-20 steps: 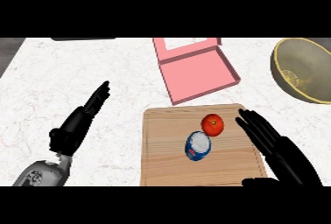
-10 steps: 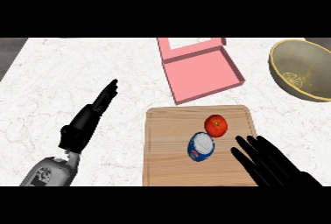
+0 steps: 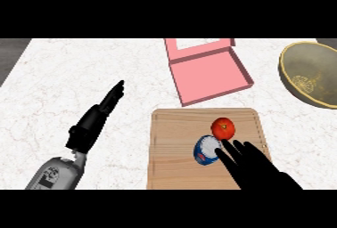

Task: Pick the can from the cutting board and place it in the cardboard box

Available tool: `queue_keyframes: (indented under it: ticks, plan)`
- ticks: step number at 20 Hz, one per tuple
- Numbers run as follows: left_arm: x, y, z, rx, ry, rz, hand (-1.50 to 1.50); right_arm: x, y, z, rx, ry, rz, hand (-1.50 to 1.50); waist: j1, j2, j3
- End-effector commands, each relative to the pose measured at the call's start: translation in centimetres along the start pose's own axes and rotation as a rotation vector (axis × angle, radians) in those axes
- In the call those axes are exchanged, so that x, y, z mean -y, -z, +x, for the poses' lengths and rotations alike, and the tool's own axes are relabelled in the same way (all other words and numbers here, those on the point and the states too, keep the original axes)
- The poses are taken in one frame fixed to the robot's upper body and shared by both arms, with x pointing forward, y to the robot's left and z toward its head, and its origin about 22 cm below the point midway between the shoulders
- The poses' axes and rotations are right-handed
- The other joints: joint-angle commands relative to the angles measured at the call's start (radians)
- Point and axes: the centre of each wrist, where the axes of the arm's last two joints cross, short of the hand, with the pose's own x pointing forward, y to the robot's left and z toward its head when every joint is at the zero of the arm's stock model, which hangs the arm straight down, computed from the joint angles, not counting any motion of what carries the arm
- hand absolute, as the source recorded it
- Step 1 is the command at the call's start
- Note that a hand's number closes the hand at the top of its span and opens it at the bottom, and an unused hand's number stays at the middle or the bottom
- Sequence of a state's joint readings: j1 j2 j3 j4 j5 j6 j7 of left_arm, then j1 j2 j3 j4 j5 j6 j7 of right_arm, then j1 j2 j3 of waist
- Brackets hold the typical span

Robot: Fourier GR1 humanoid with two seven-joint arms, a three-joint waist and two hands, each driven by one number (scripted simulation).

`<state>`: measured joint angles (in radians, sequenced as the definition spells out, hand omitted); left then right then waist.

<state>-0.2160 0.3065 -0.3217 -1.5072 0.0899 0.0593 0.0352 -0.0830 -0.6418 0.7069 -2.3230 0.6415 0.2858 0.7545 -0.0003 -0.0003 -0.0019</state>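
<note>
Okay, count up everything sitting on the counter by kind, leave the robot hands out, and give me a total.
Can: 1
Tomato: 1
Cutting board: 1
Pink box: 1
Bowl: 1
Total: 5

left hand (image 3: 92, 122) straight-fingered, right hand (image 3: 253, 167) fingers extended

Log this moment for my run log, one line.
right hand: open, fingers at can | can: on cutting board | left hand: open
</note>
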Motion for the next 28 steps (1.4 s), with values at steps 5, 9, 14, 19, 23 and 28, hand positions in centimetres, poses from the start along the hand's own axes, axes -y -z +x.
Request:
queue_keyframes:
  ticks: [5, 9, 14, 19, 23, 28]
  plan:
    - [0.8, -0.3, 1.0, -0.003, 0.004, -0.021, 0.00, -1.1, 3.2, 4.0, -0.002, 0.051, 0.020, -1.50, 0.004, -0.001, 0.002]
    - [-1.6, 0.6, 0.5, 0.006, -0.007, -0.009, 0.00, -1.5, 4.4, 4.3, -0.046, 0.026, 0.067, -1.50, 0.001, 0.000, 0.001]
    - [1.0, 0.7, 0.9, 0.002, 0.006, 0.004, 0.00, -2.7, 6.0, 1.2, -0.074, 0.026, 0.095, -1.50, 0.000, 0.000, 0.002]
    - [-1.6, -0.7, 1.8, 0.007, 0.000, 0.013, 0.00, -5.2, 7.6, 2.5, -0.034, 0.029, 0.025, -1.50, 0.005, -0.001, 0.002]
    - [-1.8, 0.2, -0.3, -0.001, 0.004, 0.001, 0.00, -3.7, 7.2, 1.3, -0.041, 0.013, 0.048, -1.50, -0.001, 0.000, 0.002]
    - [0.9, 0.0, 1.1, 0.012, -0.015, 0.007, 0.00, -3.9, 7.5, 0.3, -0.041, 0.011, 0.095, -1.50, 0.001, 0.000, 0.002]
